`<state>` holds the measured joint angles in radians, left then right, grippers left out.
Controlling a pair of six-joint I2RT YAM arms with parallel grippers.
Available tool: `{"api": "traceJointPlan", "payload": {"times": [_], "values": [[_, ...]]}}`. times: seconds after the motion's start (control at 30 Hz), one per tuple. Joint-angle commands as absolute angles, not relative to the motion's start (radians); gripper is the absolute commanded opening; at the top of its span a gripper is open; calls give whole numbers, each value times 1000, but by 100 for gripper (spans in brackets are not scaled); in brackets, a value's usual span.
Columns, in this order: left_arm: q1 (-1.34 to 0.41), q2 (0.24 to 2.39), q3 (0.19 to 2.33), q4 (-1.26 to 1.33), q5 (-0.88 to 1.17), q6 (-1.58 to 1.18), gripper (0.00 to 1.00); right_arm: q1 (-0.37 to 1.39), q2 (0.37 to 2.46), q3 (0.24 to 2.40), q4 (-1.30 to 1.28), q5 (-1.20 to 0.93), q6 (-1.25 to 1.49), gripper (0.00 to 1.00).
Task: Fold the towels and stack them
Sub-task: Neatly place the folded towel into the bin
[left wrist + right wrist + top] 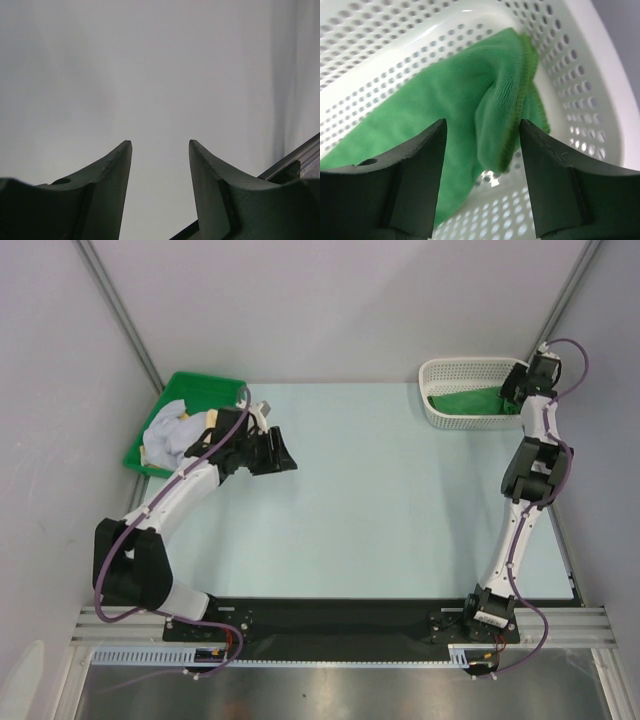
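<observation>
A green towel (pixel 468 400) lies crumpled inside the white mesh basket (pixel 437 371) at the back right. My right gripper (pixel 514 390) hangs over the basket's right end. In the right wrist view it (pixel 482 122) is open; a loose fold of the green towel (pixel 460 85) droops between the fingers, close to the right one, with a gap on the left. A white towel (pixel 170 435) lies bunched in the green tray (pixel 205 386) at the back left. My left gripper (pixel 280 455) sits just right of the tray, open (pixel 160 145) with only bare surface between its fingers.
The basket wall (pixel 395 30) curves closely around my right gripper. Grey walls close in the table on the left, right and back. The arm bases stand on a black rail (pixel 340 625) at the near edge.
</observation>
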<state>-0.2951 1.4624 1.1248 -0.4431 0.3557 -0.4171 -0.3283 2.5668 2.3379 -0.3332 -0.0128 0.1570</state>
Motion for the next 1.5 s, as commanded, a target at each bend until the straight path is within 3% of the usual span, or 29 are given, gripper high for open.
{"api": "traceJointPlan", "payload": {"times": [0.0,0.1,0.3,1.1,1.47], "values": [[-291,1407,1129,-433,388,-399,56,-285,2398,2312,-305,-55,141,63],[-291,1393,1137,-454,385,-384,56,-255,2388,2310,-340,-61,135,60],[-291,1362,1131,-465,402,-371,57,-203,2417,2313,-383,-104,167,42],[-285,1381,1126,-453,430,-379,57,-112,2658,2336,-170,-261,615,30],[-285,1376,1121,-460,422,-373,57,-113,2760,2396,-11,-288,778,31]]}}
